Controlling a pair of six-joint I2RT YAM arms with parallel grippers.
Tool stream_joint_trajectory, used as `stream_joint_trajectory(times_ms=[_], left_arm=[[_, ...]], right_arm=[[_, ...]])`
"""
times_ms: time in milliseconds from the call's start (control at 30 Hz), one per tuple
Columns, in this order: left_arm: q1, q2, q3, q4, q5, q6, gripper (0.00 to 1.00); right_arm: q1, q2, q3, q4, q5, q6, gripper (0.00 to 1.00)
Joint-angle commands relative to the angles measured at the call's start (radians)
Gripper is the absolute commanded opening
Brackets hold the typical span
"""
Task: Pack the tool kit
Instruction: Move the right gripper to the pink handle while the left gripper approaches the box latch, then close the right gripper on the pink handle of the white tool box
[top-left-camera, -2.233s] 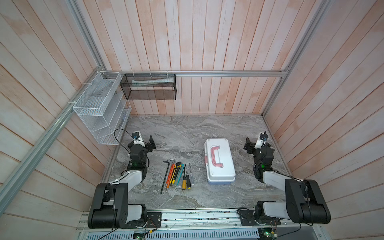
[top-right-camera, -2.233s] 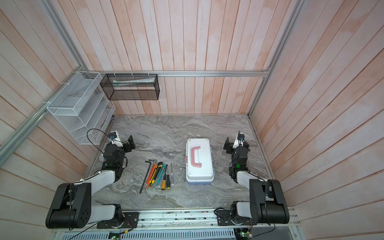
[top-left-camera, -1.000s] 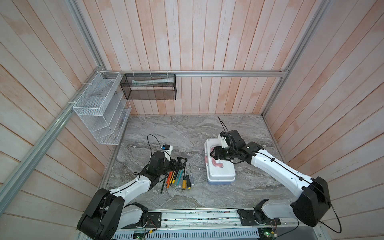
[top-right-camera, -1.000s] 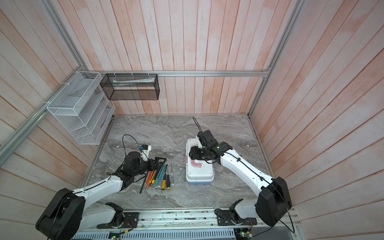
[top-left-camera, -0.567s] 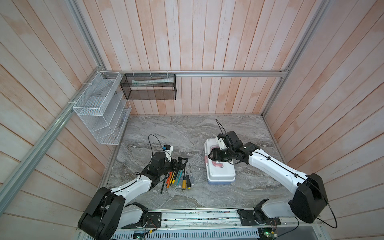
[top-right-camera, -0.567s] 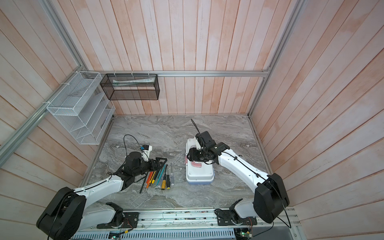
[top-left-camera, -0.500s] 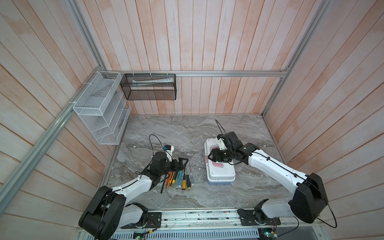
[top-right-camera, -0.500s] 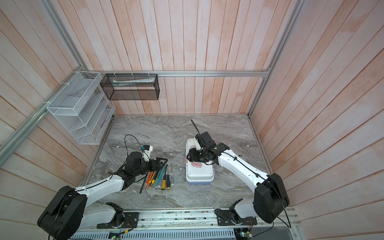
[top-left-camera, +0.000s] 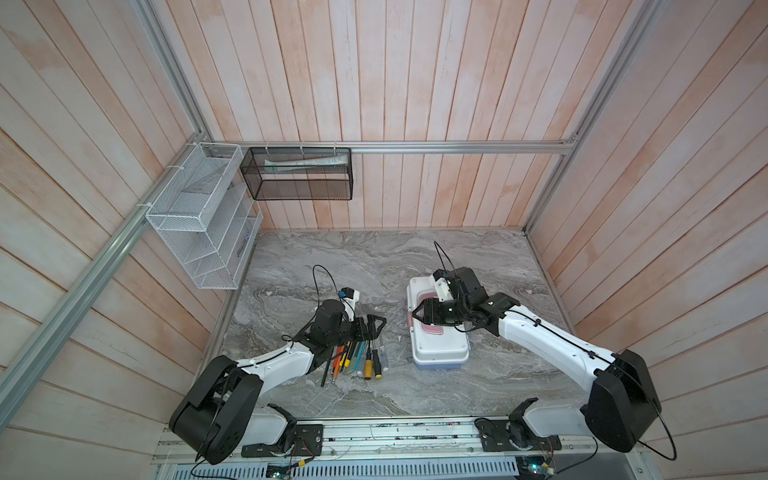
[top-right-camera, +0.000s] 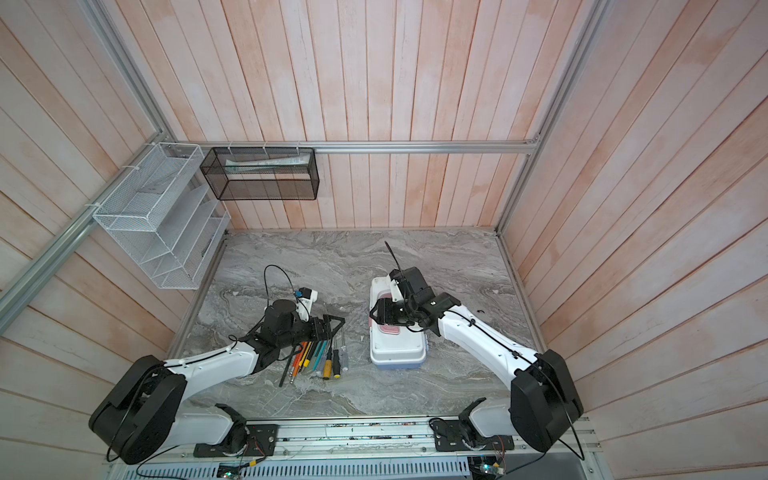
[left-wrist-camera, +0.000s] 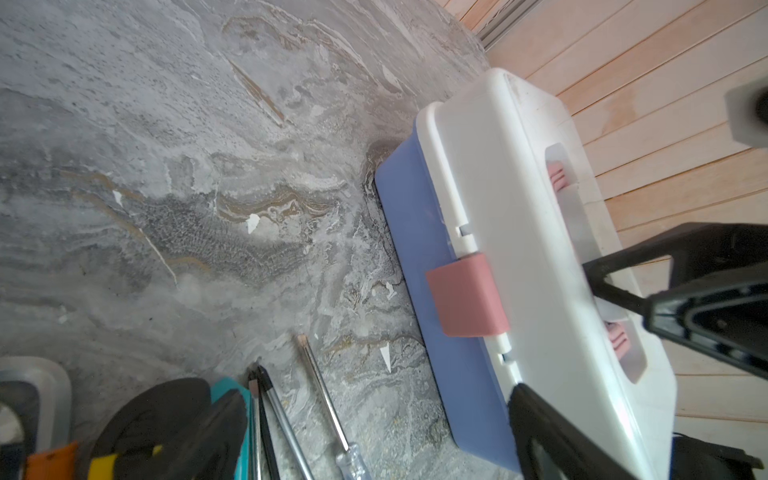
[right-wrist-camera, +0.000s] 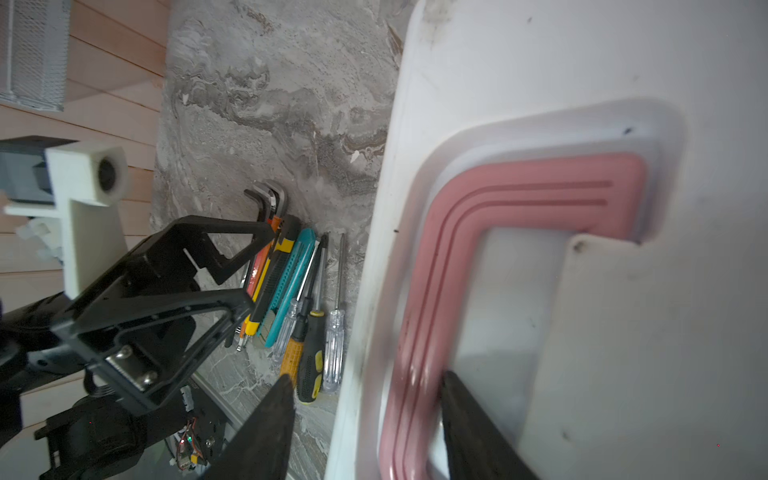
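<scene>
Tool kit (top-left-camera: 438, 349): white-lidded box, shut, pink latch (left-wrist-camera: 465, 295) down, on the bench (top-left-camera: 332, 257) right of centre; right hand (right-wrist-camera: 368, 376) half open, straddling the pink handle (right-wrist-camera: 519, 191), not yet clamped, apparently lining up a grip; loose tools (top-left-camera: 353, 357) in a row just beside the box; left hand (top-left-camera: 376, 326) wide open, empty, above their tips, seemingly moving toward the box.

In both top views the left gripper (top-left-camera: 376, 325) covers the far ends of the tools (top-left-camera: 357, 361), and the right gripper (top-left-camera: 419, 318) hides the middle of the handle (top-left-camera: 430, 331) on the box (top-left-camera: 440, 353). Right wrist view: fingertips (right-wrist-camera: 266, 436) blurred; box cut by the frame edges.
</scene>
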Motion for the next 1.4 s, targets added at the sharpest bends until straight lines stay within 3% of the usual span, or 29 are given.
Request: stream_joint_trajectory(times_ms=[0, 467, 867, 1000, 1067, 1200, 1367], left_arm=[[-0.01, 0.032, 0.043, 0.034, -0.01, 0.014, 1.0], [-0.061, 0.168, 0.156, 0.034, -0.002, 0.023, 1.0], [-0.062, 0.158, 0.182, -0.034, -0.055, 0.041, 1.0], [-0.062, 0.16, 0.184, -0.056, -0.067, 0.046, 1.0], [-0.062, 0.157, 0.19, -0.07, -0.071, 0.051, 1.0], [-0.062, 0.149, 0.19, -0.087, -0.075, 0.054, 1.0], [-0.062, 0.147, 0.191, -0.091, -0.069, 0.054, 1.0]], right_arm=[[0.001, -0.002, -0.095, 0.082, -0.149, 0.028, 0.57], [-0.052, -0.069, -0.304, 0.554, -0.461, 0.184, 0.54], [-0.134, -0.138, -0.322, 0.652, -0.576, 0.199, 0.52], [-0.181, -0.173, -0.343, 0.641, -0.557, 0.206, 0.48], [-0.188, -0.187, -0.315, 0.535, -0.496, 0.16, 0.48], [-0.151, -0.19, -0.182, 0.228, -0.297, 0.004, 0.54], [-0.115, -0.183, -0.133, 0.164, -0.237, 0.012, 0.59]])
